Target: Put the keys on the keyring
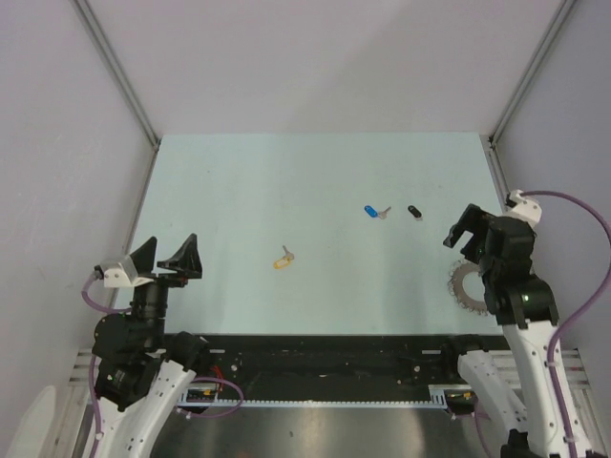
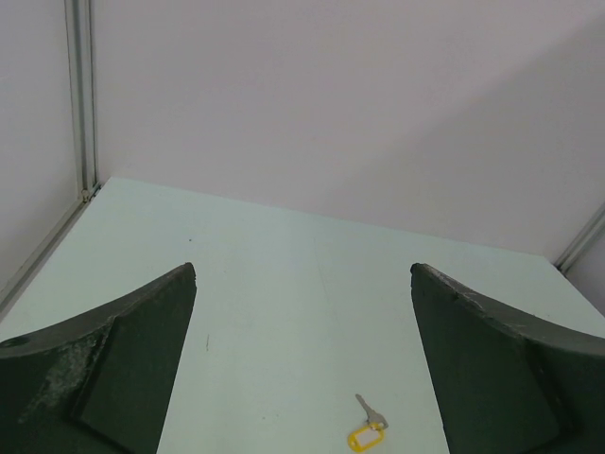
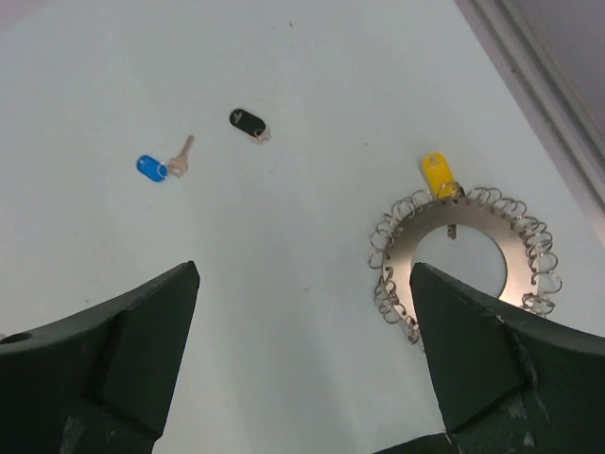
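Left pincer (image 1: 164, 258) hovers high over the table (image 1: 239, 181) near its base, jaws spread wide, nothing between them. Just ahead of it lies the yellow key (image 1: 284, 260), flat on the table and alone, its blade pointing away in the left wrist view (image 2: 367, 433). Moving right, the blue key (image 1: 370, 211) and the black key (image 1: 414, 212) sit near each other further back, both flat, both apart from the ring. Then the keyring (image 1: 463, 283) at the right edge, partly under the right arm, and the right wrist view shows a second yellow key (image 3: 435, 173) touching its rim (image 3: 402, 248); hooked or only resting, I cannot tell. Right pincer (image 1: 468, 232) hangs above it, jaws wide apart and empty.

These keys look feather-light and thin, likely to skid on the smooth table; I'd pinch the plastic head across its flat faces, leaving the hole free. The ring looks stiff but springy at the loops; best pinned by its flat plate.
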